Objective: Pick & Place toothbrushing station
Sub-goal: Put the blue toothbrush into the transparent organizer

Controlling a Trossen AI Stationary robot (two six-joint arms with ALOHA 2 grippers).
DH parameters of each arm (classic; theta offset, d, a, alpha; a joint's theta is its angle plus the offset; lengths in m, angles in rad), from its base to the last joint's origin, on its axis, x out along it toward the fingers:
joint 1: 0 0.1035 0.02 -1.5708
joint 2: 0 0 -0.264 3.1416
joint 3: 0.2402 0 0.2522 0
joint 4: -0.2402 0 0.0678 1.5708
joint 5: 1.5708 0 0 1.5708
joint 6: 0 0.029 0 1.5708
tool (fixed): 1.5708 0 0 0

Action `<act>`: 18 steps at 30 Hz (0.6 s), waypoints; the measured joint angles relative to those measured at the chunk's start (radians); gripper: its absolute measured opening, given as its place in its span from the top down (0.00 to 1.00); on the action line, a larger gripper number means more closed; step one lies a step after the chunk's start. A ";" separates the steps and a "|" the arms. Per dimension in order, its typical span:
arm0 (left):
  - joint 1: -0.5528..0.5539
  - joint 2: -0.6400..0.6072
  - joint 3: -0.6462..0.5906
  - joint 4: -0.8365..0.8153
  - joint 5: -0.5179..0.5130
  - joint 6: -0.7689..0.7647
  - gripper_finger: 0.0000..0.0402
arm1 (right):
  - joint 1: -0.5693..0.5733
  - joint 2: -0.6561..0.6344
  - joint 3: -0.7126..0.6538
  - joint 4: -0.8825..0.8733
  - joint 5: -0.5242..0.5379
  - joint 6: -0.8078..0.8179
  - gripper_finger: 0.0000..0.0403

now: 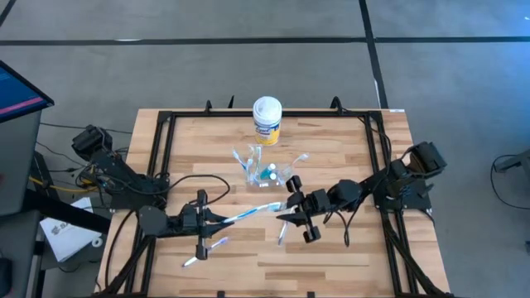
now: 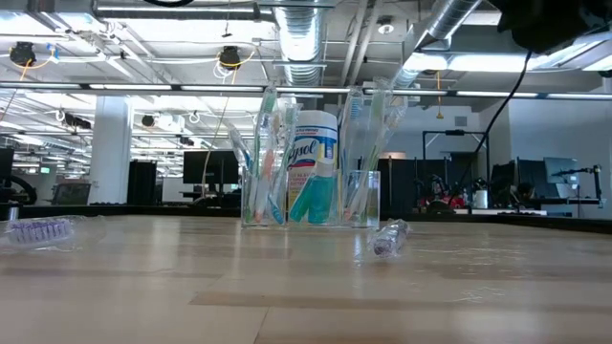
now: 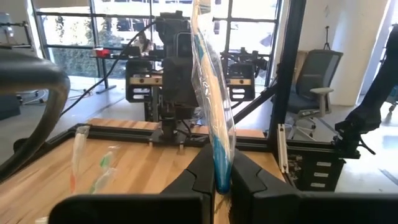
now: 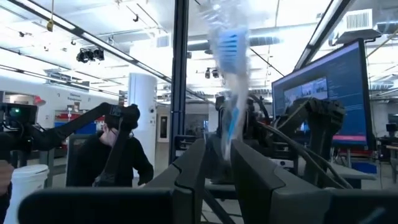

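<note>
Above the middle of the table my left gripper [image 1: 215, 222] and my right gripper [image 1: 287, 204] face each other. The left is shut on, and the right is part open around, a blue-and-white toothbrush in a clear wrapper. The left's brush [image 3: 208, 93] and the right's brush [image 4: 229, 81] show in the wrist views. From above they read as one slanting line [image 1: 252, 213] between the grippers. Beyond them stand two see-through cups [image 1: 252, 161] [image 1: 283, 174], which hold upright toothbrushes [image 2: 266, 162] and a teal tube [image 2: 311, 201]. My left gripper pinches the brush's blue handle end [image 3: 222, 163] between its two fingers, which lie level and come from the table's left. The wrapped brush slants up from the fingers toward the right arm, clear of the table. My right gripper has the lower handle [image 4: 229, 134] of its brush between its two fingers, coming from the table's right and slanting upward. The brush rises past the fingertips with its bristle head [image 4: 230, 45] at the far end, inside crinkled wrapper, clear of the table.
A yellow canister with a white lid [image 1: 267, 120] stands behind the cups. Loose wrapped brushes lie on the wood at the near left [image 1: 205, 252] and under the right gripper [image 1: 283, 232]. A black frame [image 1: 166, 124] borders the table. The near half of the table is otherwise bare.
</note>
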 joint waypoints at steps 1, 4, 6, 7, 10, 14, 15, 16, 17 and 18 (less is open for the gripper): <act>0.000 0.000 0.000 0.001 0.000 0.000 0.99 | -0.004 0.000 0.000 0.001 -0.002 0.000 0.83; 0.000 0.000 0.000 0.003 0.000 0.000 0.99 | -0.010 0.000 0.000 0.007 -0.006 -0.004 0.83; 0.006 0.000 0.000 0.005 0.002 0.000 0.99 | -0.015 0.000 0.000 0.028 -0.009 -0.017 0.82; 0.012 0.003 0.000 0.009 0.011 0.000 0.99 | -0.017 0.000 0.000 0.036 -0.009 -0.020 0.81; 0.033 0.010 0.000 0.009 0.052 0.000 0.99 | -0.020 0.000 0.000 0.048 -0.010 -0.020 0.75; 0.068 0.025 0.000 0.028 0.090 -0.003 0.99 | -0.028 0.000 0.000 0.052 -0.009 -0.020 0.66; 0.071 0.027 0.000 0.025 0.097 -0.003 0.99 | -0.028 0.000 0.000 0.053 -0.009 -0.020 0.64; 0.078 0.027 0.000 0.029 0.106 -0.003 0.99 | -0.030 0.000 0.000 0.054 -0.009 -0.022 0.62; 0.088 0.030 0.000 0.040 0.118 -0.006 0.99 | -0.032 0.001 0.000 0.058 -0.009 -0.022 0.60; 0.100 0.036 0.001 0.044 0.130 -0.011 0.99 | -0.033 0.001 0.000 0.069 -0.009 -0.022 0.59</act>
